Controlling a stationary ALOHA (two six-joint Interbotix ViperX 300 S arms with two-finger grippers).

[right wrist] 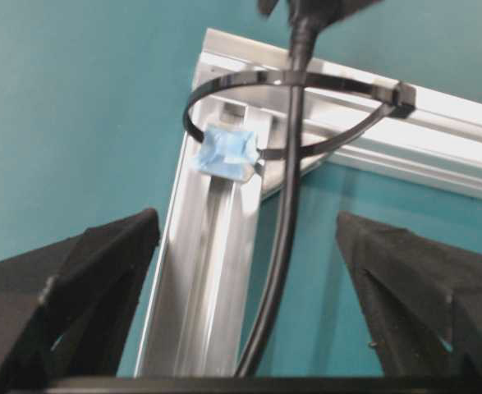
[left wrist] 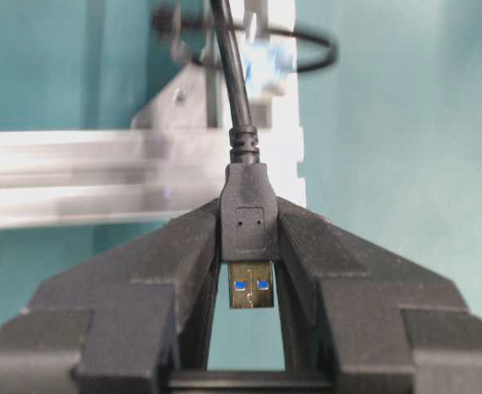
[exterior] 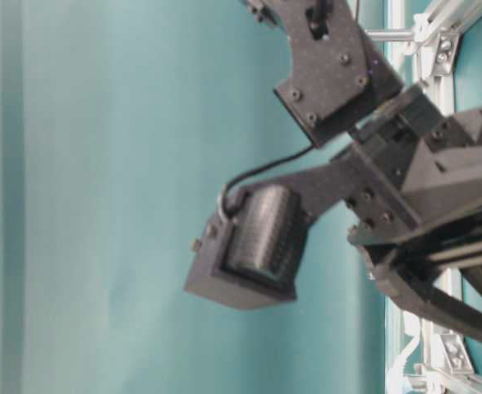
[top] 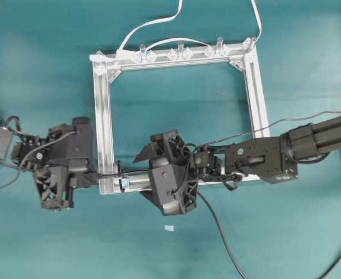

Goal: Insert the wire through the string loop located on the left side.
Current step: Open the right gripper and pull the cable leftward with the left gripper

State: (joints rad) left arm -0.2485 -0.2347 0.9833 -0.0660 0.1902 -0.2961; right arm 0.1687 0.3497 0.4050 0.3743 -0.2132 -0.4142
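A square aluminium frame (top: 103,125) lies flat on the teal bench (top: 36,70). Along its far rail stands a row of clear plastic clips (top: 179,52), set in pairs. A white cable (top: 153,24) runs in from the far edge of the bench to that rail's left corner. A small pale scrap (top: 169,228) lies on the bench, apart from the frame's near rail.

In the overhead view the right gripper (top: 158,174) hides part of the frame (top: 103,116), and the loop (top: 122,177) is too small to read. The left wrist view blurs the loop (left wrist: 306,57); the wire (left wrist: 232,74) is cut by the top edge.
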